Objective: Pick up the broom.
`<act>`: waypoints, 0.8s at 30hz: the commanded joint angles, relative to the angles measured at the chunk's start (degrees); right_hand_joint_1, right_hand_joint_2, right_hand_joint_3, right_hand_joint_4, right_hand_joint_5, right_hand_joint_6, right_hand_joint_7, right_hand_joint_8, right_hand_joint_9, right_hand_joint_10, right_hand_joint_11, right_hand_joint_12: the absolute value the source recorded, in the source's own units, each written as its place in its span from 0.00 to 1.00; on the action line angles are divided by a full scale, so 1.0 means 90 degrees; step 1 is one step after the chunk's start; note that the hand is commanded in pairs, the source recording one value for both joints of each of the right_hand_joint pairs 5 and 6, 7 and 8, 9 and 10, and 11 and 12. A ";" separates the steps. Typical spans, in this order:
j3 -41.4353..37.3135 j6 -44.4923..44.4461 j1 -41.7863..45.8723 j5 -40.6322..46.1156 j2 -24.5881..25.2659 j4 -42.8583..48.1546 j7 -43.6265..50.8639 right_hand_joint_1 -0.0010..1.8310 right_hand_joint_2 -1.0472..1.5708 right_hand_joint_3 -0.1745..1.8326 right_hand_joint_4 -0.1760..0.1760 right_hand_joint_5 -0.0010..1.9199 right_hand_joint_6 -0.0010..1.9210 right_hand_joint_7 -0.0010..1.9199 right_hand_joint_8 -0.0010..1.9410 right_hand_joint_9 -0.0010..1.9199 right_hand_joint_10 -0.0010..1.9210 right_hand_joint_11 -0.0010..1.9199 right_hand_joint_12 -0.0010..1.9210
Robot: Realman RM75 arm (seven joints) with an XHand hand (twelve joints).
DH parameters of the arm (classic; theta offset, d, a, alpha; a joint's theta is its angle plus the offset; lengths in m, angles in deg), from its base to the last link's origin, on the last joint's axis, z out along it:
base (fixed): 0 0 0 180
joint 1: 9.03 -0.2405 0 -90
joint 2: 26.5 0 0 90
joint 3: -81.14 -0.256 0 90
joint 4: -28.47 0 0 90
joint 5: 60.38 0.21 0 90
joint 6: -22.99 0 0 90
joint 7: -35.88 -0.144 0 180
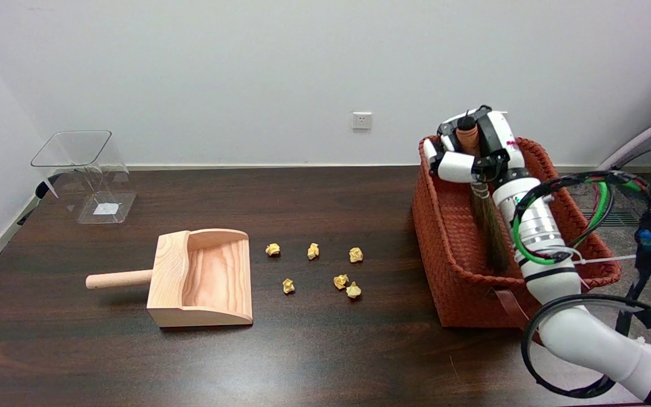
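The broom (488,223) stands inside the orange woven basket (450,271) at the right of the table, brown bristles pointing down toward the near side and its brown handle top up at the far rim. My right hand (472,150) wraps its black-and-white fingers around the handle top, gripping it. The forearm reaches in from the lower right, over the basket, and hides part of the bristles.
A wooden dustpan (201,285) with a round handle lies left of centre. Several crumpled yellow paper bits (339,281) are scattered between it and the basket. A clear plastic bin (85,175) stands at the far left. Cables (602,198) loop around my arm.
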 commanded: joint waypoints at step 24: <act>0.0427 0.1587 -0.2877 0.1978 -0.0223 -0.1008 0.2188 0.78 0.70 0.57 0.50 1.00 1.00 1.00 0.99 1.00 1.00 1.00 1.00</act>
